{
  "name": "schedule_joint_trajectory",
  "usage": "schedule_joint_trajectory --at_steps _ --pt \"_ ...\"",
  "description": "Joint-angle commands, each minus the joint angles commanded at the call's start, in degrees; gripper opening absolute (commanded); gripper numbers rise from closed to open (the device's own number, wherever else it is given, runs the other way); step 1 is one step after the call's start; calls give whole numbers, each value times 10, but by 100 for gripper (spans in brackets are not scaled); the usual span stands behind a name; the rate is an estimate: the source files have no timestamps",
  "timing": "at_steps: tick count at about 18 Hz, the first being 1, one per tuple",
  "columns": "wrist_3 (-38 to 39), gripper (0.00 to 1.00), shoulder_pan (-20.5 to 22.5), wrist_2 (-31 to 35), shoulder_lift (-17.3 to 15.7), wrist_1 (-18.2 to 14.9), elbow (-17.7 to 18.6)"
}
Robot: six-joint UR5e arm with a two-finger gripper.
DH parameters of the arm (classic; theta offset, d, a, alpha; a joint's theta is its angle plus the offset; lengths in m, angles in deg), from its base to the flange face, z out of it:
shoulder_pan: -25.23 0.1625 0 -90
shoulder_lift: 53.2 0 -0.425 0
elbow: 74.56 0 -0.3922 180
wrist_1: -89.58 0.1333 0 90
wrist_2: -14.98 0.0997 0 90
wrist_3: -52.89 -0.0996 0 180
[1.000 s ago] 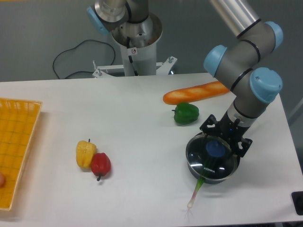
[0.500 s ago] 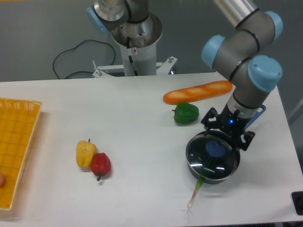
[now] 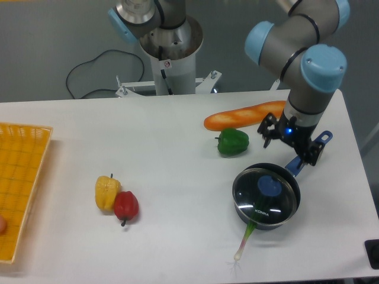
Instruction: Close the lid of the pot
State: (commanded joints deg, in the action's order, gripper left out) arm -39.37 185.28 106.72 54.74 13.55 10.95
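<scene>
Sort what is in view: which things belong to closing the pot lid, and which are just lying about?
Job:
pot
lid, sitting on the pot
tool, above and clear of the lid

Lying about:
baguette
green pepper
yellow pepper
red pepper
green onion
yellow basket

We are seeing a black pot point(image 3: 240, 204) with a blue handle point(image 3: 308, 151), a blue-knobbed clear lid point(image 3: 265, 195), green point(image 3: 232, 142), yellow point(image 3: 106, 191) and red peppers point(image 3: 126, 205), and an orange basket point(image 3: 21, 180).
</scene>
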Motion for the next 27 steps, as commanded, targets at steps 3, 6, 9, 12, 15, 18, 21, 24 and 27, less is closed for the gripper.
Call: schedule_joint_trajectory --at_steps 3,6,9,12,15,18,21,24,27 --pt "-27 100 6 12 -12 -13 3" --pt "-36 100 2 38 -23 -17 23" --pt "-38 100 1 42 -33 -16 46" --pt "-38 100 3 34 -55 -18 68" --pt "-38 100 5 33 -65 -28 68" --pt "-37 100 7 34 -77 -75 69" --pt "-36 100 21 34 -92 -130 69" --pt "-35 100 19 36 -94 -127 69" --pt "-31 100 16 55 -91 -122 66"
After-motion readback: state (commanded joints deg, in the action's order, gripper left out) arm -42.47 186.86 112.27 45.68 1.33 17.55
